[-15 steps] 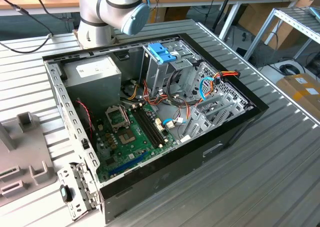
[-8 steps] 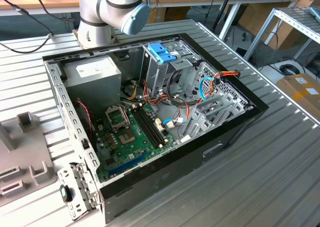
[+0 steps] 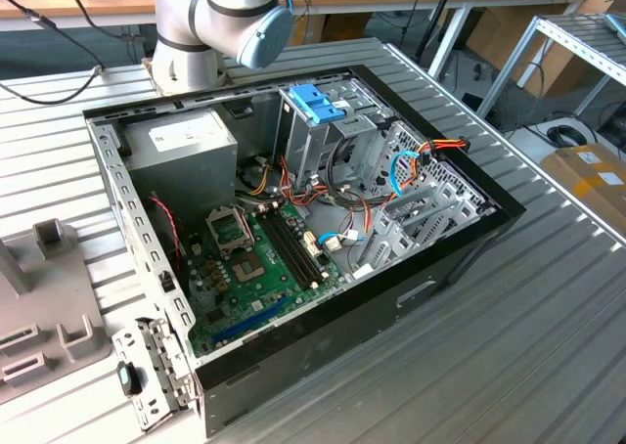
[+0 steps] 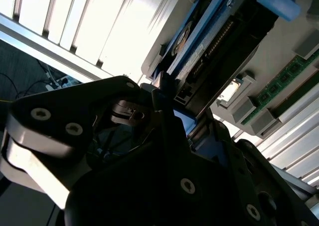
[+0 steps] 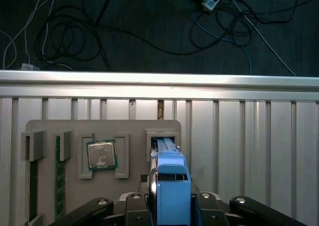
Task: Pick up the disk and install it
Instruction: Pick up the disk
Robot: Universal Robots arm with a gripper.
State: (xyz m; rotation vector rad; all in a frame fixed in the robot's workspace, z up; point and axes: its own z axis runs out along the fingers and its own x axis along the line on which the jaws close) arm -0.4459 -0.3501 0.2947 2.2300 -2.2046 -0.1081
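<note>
The disk [image 5: 172, 183] stands on edge in a slot of a grey fixture plate [image 5: 132, 129], its blue carrier frame facing the first wrist view. My gripper [image 5: 172, 201] straddles it, one dark finger tight against each flat side, shut on the disk. In the second wrist view the disk [image 4: 207, 47] shows its dark edge and blue frame just beyond the gripper [image 4: 167, 106] and its black linkage. The disk still sits down in its slot.
The plate also holds a processor chip [image 5: 102, 154] and green memory sticks [image 5: 59, 181]. In the exterior view the open computer case [image 3: 460, 258] lies on the ribbed table, with a drive cage topped by a blue clip [image 3: 317, 103], a grey power supply [image 3: 183, 138] and the arm's base [image 3: 210, 23].
</note>
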